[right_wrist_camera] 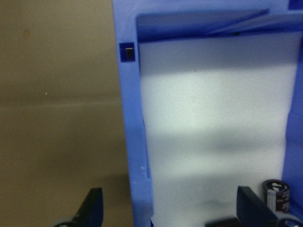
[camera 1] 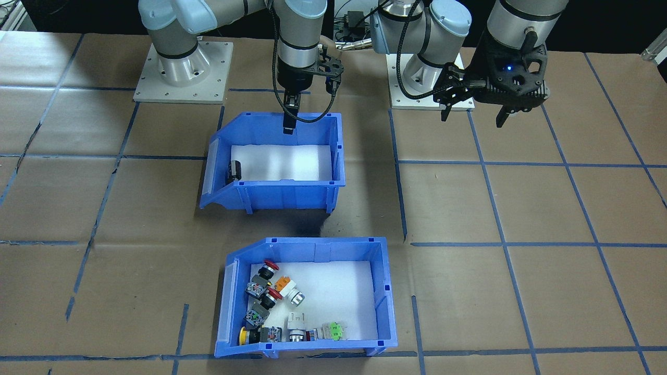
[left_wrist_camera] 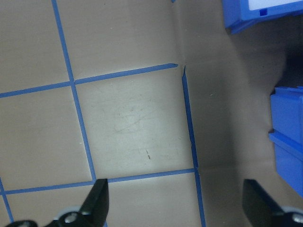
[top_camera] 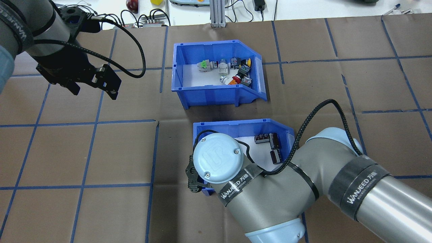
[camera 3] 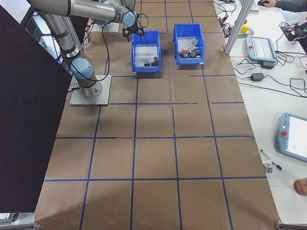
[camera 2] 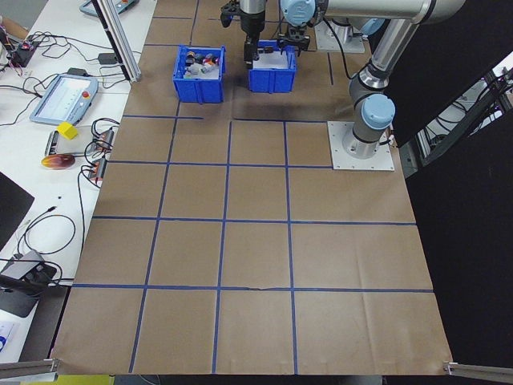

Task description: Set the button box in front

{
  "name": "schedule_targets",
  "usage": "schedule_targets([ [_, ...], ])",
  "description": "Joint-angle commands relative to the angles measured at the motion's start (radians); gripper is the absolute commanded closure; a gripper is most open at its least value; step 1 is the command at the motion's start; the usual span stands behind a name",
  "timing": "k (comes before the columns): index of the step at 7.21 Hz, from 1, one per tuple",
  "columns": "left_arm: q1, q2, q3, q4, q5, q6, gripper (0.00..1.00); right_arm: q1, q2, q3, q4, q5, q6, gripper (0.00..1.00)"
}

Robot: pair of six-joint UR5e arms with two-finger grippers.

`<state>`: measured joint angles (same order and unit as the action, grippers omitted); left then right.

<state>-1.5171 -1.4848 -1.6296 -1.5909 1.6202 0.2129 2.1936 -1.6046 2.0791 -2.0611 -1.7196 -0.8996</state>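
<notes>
The button box (camera 1: 383, 291) is a blue bin with a white floor and several coloured push-buttons. It stands on the table's far side from the robot, and also shows in the overhead view (top_camera: 179, 72). A like blue bin (camera 1: 338, 156) with black cylinders (top_camera: 275, 148) sits nearer the robot. My right gripper (camera 1: 288, 121) is open over that bin's robot-side wall (right_wrist_camera: 132, 142), one finger outside it and one inside (right_wrist_camera: 255, 210). My left gripper (camera 1: 474, 115) hangs open over bare paper, off to the side of both bins, with nothing between its fingers (left_wrist_camera: 97, 201).
Brown paper with a blue tape grid (camera 1: 500, 245) covers the table. Both arm bases (camera 1: 182, 73) stand on plates at the robot's edge. A post, cables and devices (top_camera: 216, 13) line the table's far edge beyond the button box.
</notes>
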Motion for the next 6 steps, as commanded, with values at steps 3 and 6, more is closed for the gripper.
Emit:
schedule_targets([
  [3,0.000,0.000,-0.003,-0.001,0.001,0.002,0.01,-0.261,-0.064,-0.188,0.222,0.035,0.001,0.00],
  [6,0.000,0.000,-0.003,-0.001,0.001,0.002,0.01,-0.533,-0.054,-0.364,0.436,0.139,0.250,0.00],
])
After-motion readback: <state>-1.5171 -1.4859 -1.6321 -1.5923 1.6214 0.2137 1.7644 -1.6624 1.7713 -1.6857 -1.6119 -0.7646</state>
